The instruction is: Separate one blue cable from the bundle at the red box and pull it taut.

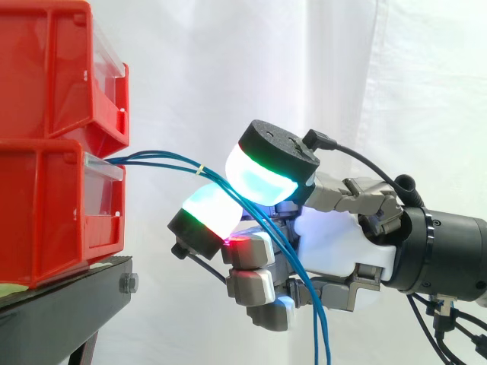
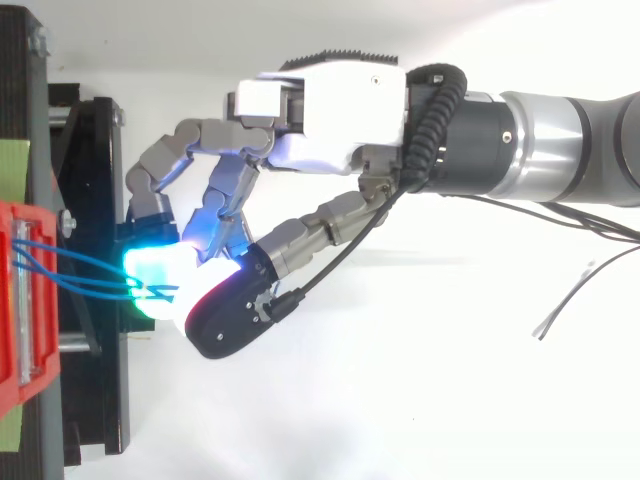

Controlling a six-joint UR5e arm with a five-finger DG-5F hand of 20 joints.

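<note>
A bundle of thin blue cables (image 1: 163, 160) comes out of the front of the lower red box (image 1: 46, 213) and runs right, tied with a small pale band. In the side view my hand (image 1: 342, 243) is just right of the box, its fingers curled. Two glowing cyan fingertips (image 1: 262, 175) close on the bundle from above and below. Past the pinch the cables drop across the palm and hang down (image 1: 316, 319). From the top, the cables (image 2: 70, 262) span the short gap from the red box (image 2: 25, 300) to my hand (image 2: 340, 110) with a little slack.
A second red box (image 1: 53, 68) sits stacked on the lower one. Both rest on a black stand (image 1: 61, 304) with a bolt at its corner. A white curtain hangs behind.
</note>
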